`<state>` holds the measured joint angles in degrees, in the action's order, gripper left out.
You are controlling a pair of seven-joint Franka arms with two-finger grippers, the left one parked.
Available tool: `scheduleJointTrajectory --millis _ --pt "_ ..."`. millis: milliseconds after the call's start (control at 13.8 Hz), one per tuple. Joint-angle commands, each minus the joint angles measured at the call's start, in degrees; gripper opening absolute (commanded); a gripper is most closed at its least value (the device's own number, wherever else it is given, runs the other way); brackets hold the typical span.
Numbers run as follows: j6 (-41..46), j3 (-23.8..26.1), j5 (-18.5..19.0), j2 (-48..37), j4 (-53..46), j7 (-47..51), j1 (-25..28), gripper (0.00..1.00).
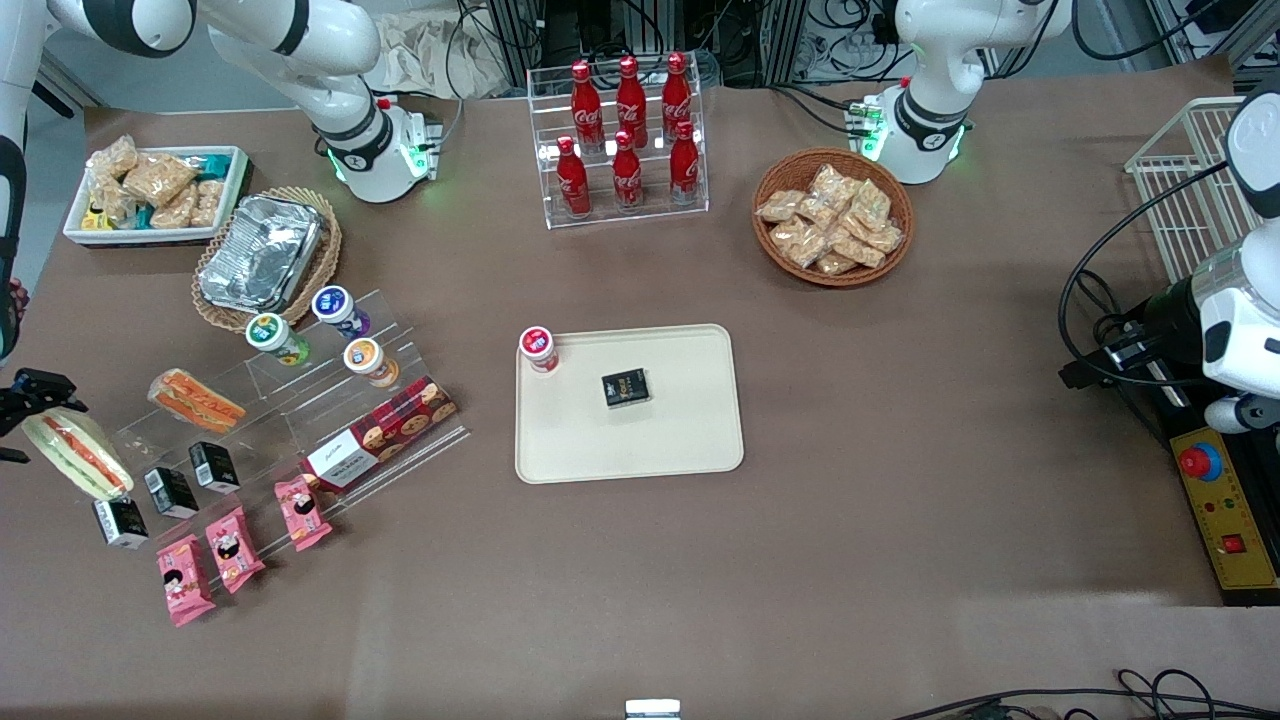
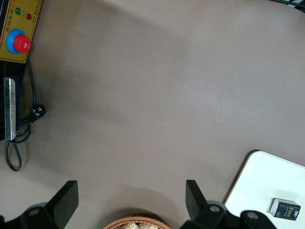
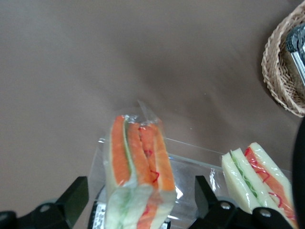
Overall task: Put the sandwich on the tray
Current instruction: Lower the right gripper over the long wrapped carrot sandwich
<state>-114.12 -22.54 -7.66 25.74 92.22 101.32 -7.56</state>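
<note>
The sandwich (image 1: pixel 77 452), pale bread with red and green layers in clear wrap, lies on a clear stepped shelf (image 1: pixel 290 400) at the working arm's end of the table. My gripper (image 1: pixel 30 405) hovers over it, partly cut off by the picture's edge. In the right wrist view the gripper (image 3: pixel 140 191) is open, one finger on each side of the sandwich (image 3: pixel 136 176), with gaps between them. The cream tray (image 1: pixel 640 440) lies at the table's middle, well away from the sandwich. A red-lidded cup (image 1: pixel 538 348) and a small black box (image 1: pixel 626 388) stand on it.
A second wrapped sandwich with an orange filling lies beside the sandwich on the shelf. Small black boxes (image 1: pixel 165 490), pink packets (image 1: pixel 235 545), a biscuit box (image 1: pixel 380 432) and yogurt cups (image 1: pixel 340 310) fill the shelf. A basket with a foil pan (image 1: pixel 262 255) stands farther from the camera.
</note>
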Motion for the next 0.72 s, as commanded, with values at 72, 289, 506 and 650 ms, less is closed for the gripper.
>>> scheduleJointTrajectory --millis 72,289,506,650 --pt "-1.5 0.4 -2.4 0.3 0.8 0.5 -1.5 0.89" --pt "-1.5 0.5 -3.9 0.4 0.8 0.5 -2.1 0.62" --pt "-2.0 0.6 -5.9 0.2 0.5 -0.2 -1.8 0.38" --pt "-2.2 0.7 -6.2 -0.1 0.1 -0.3 -1.4 0.26"
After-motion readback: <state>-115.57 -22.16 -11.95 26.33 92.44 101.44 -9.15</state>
